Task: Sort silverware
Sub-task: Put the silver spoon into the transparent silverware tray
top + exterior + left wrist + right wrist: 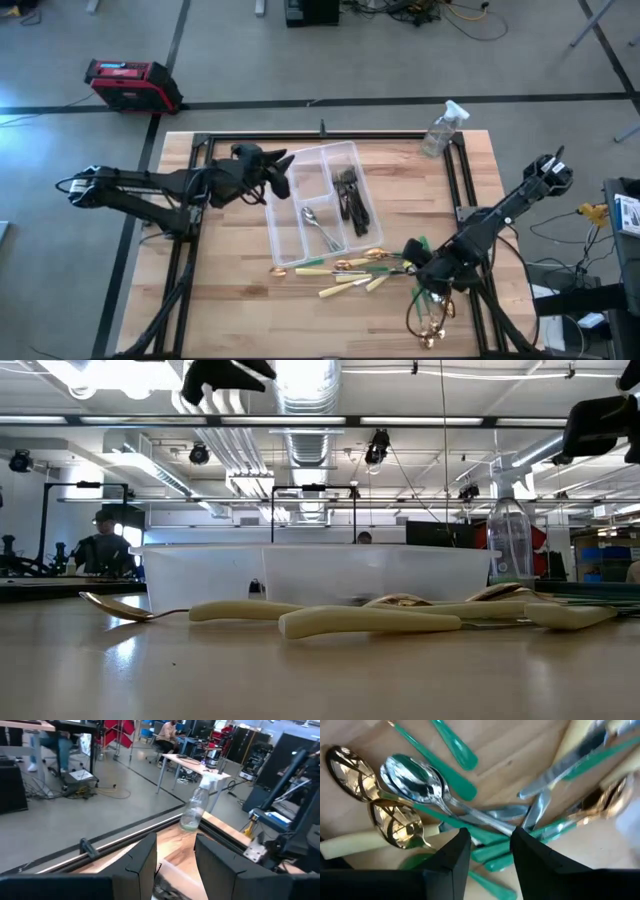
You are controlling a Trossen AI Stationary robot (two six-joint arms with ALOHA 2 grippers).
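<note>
Over the silverware heap, right pincer part-open, empty; left pincer part-open, empty; no legible writing.

Dark metal forks lie stacked in the right compartment of the clear plastic divided tray; shiny silver spoons lie in its middle compartment. Just outside the tray's near edge lie cream-yellow-handled knives flat, gold spoons bowl-up, and green-handled pieces crossed in a loose heap.
</note>
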